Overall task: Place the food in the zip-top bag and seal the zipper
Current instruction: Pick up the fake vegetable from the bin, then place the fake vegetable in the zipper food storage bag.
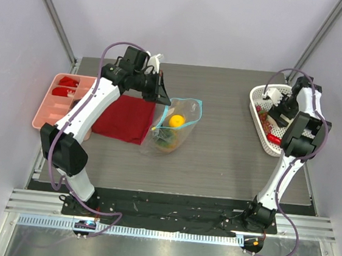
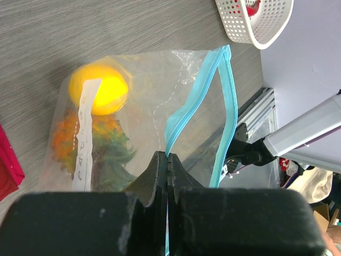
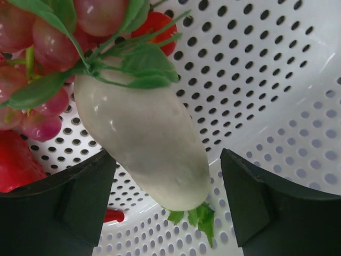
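The clear zip-top bag lies mid-table with its mouth open toward the far right. Inside it are a round orange and a pineapple, behind a white label. My left gripper is shut on the bag's teal zipper at one end of the mouth; it also shows in the top view. My right gripper is open inside the white perforated basket. Its fingers straddle the lower end of a cream-white radish without touching it.
Red grapes with green leaves, a red fruit and a red piece lie in the basket by the radish. A folded red cloth lies left of the bag. A pink divided tray sits at the left edge.
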